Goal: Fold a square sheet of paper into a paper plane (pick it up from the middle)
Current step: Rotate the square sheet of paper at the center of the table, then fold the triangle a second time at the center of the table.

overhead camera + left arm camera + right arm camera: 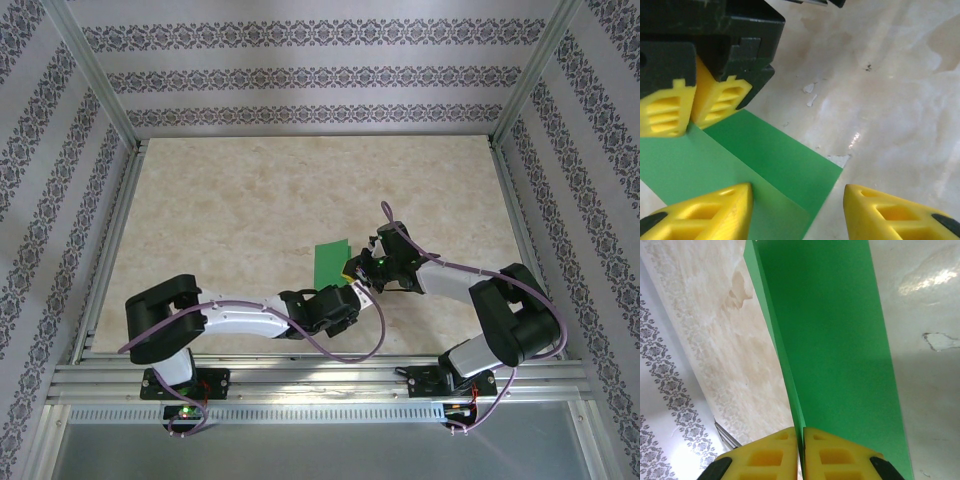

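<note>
Currently, from the top: left arm stretched from its base at 7 o'clock toward the centre of the table, left gripper parked just at 5 o'clock of the green paper sheet. Jaws about half spread, gripping nothing; on the left wrist camera, one yellow fingertip over the paper, the other over bare tabletop, sheet corner between them. Paper near mid-table, outline a narrow rectangle, long axis roughly 12-to-6. Diagonal layer edge across it on the left wrist camera, two layers visible. Right gripper at the sheet's 4 o'clock edge, fully closed and pinching that edge; on the right wrist camera, both pads tight together, green edge clamped in the seam, paper running away toward 12 o'clock. Cannot tell whether the pinched side is lifted or flat. Right arm reaching in from its base at 5 o'clock.
</note>
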